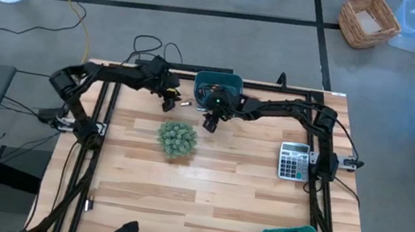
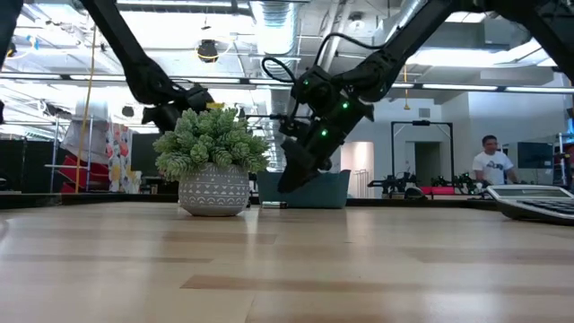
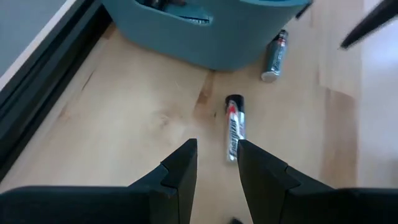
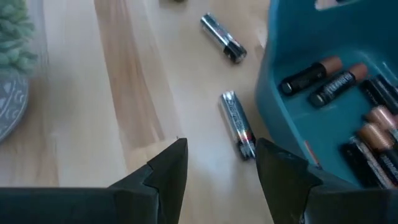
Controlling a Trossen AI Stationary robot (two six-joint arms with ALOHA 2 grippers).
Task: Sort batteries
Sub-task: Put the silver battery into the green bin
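Two silver-and-black batteries (image 4: 237, 125) lie loose on the worktop (image 1: 213, 190) beside the far teal bin (image 1: 217, 85). They are judged light, rigid, smooth and prone to rolling; grasp across mid-barrel. Left end effector (image 3: 217, 158) and right end effector (image 4: 221, 163) are both released, empty.

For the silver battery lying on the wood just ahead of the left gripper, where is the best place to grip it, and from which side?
Grip the silver battery at its middle, coming straight down from above. It lies flat on the table, clear of the teal bin and the other battery. The open left gripper should probably straddle it across its width, since the long round body would roll otherwise.
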